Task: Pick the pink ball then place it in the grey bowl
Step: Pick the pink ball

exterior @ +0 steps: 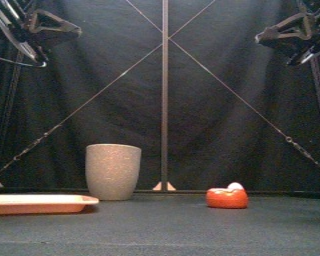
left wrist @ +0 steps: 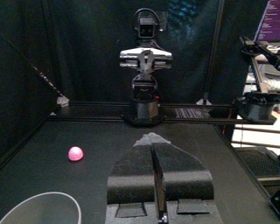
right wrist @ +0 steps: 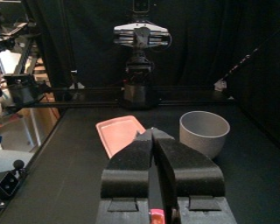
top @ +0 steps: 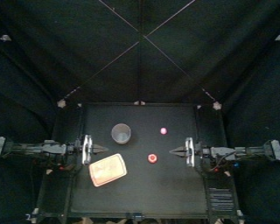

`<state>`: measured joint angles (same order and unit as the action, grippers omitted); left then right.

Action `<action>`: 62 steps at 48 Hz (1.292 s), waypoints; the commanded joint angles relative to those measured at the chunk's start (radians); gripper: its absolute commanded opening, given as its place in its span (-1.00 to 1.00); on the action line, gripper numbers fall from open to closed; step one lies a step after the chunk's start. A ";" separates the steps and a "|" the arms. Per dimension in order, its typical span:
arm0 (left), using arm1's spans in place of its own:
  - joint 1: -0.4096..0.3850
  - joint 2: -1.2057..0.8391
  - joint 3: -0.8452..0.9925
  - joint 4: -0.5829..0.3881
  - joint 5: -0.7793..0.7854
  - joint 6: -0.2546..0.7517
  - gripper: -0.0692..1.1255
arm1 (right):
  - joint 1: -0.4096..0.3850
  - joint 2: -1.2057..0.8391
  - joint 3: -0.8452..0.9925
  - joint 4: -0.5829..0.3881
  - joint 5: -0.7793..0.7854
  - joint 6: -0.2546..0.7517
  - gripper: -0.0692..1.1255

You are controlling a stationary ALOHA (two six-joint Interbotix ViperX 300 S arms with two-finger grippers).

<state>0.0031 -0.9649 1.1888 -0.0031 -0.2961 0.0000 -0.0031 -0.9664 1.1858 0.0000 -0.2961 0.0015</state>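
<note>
The small pink ball [top: 164, 131] lies on the black table toward the back, right of centre; it also shows in the left wrist view [left wrist: 76, 154]. The tall grey speckled cup [top: 122, 133] stands upright to its left, clearly apart from it [exterior: 113, 171]. My left gripper [top: 88, 150] rests at the table's left side, jaws shut and empty [left wrist: 154, 140]. My right gripper [top: 187, 152] rests at the right side, likewise shut on nothing [right wrist: 154, 133]. Both are held well above the table and clear of the ball. The front view shows only the ball's top, behind the red toy.
A flat pink tray [top: 108, 169] lies at the front left [right wrist: 119, 133]. A small red toy with a white top [top: 152, 158] sits near the table's middle [exterior: 228, 197]. Black curtains close the back and sides.
</note>
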 commanded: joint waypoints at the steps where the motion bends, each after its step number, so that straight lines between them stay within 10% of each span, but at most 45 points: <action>1: 0.002 0.008 -0.015 0.000 -0.012 0.000 -0.78 | -0.077 0.035 -0.031 -0.006 -0.008 -0.003 -0.80; 11: 0.006 0.008 -0.012 0.000 -0.012 -0.002 -0.76 | -0.322 0.166 -0.037 0.005 -0.008 0.008 -0.57; 28: 0.006 0.009 -0.006 0.000 -0.012 0.002 -0.76 | -0.538 0.466 -0.077 0.028 -0.040 0.006 0.88; 62: 0.023 0.008 0.015 0.000 -0.012 0.002 -0.76 | -0.689 0.977 -0.242 -0.064 0.067 0.003 0.87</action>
<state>0.0199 -0.9618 1.2164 -0.0031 -0.3007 0.0000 -0.6872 0.0199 0.9649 -0.0629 -0.2470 0.0061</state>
